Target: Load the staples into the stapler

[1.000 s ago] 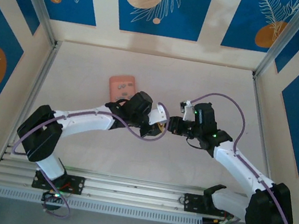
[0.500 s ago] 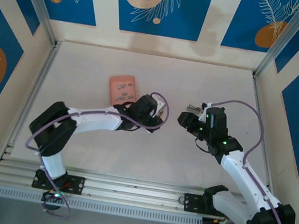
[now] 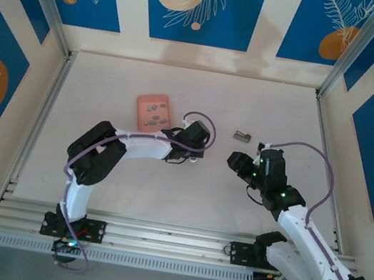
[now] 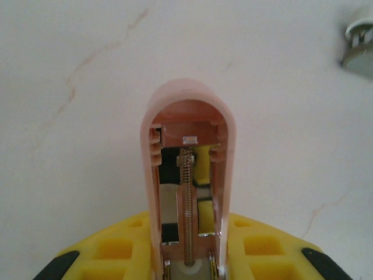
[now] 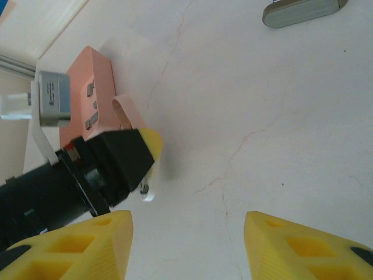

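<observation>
While the left pincer clamps the opened stapler, the right pincer stands apart.

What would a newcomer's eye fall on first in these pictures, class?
The pink stapler, opened with its spring bared, held in the left hand at the scene's centre. Then the salmon-pink tray holding grey staples just beyond it, and the right hand standing open alongside.

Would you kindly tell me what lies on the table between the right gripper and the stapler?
Nothing: in the right wrist view, the table between the right gripper and the stapler held in the left gripper is bare.
</observation>
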{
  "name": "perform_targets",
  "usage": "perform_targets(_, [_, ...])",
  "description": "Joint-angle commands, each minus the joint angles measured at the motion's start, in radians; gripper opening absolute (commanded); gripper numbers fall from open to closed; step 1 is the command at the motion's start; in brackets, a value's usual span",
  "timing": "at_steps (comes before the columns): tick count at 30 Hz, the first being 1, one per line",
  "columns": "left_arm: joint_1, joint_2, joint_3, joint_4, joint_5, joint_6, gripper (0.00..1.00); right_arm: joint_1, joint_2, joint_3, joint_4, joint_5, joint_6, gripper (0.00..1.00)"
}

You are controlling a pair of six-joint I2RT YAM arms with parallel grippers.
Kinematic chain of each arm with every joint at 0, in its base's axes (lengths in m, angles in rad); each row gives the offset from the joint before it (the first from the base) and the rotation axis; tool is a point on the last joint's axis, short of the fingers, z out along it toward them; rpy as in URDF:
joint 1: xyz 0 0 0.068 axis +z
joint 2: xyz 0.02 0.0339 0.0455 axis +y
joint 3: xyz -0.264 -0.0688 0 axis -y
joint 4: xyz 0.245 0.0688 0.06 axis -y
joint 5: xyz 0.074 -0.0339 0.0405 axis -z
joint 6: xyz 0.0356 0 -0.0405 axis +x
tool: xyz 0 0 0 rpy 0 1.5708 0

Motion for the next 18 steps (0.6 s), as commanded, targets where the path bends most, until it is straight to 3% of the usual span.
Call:
perform_targets(1, [-0.006, 0.043, 0.047, -0.062, -0.076, -0.018, 0.16, -0.006, -0.040, -0.030, 0.007, 0.029, 0.014, 0.54])
perform_targets(3, [-0.007, 0.053, 0.049, -0.060, -0.102, -0.015, 0.23, -0.009, -0.051, -0.041, 0.014, 0.027, 0.004, 0.54])
perform_targets(8, [-0.008, 0.081, 0.048, -0.048, -0.107, -0.008, 0.32, -0.018, -0.050, -0.051, 0.043, 0.010, -0.032, 0.54])
perform_targets(15, [-0.021, 0.066, 0.015, -0.049, -0.085, -0.015, 0.55, -0.032, -0.045, -0.037, 0.056, -0.034, -0.051, 0.54])
perform_targets(18, [-0.027, 0.025, -0.024, -0.042, -0.090, -0.010, 0.59, -0.031, -0.044, -0.043, 0.077, -0.061, -0.055, 0.54])
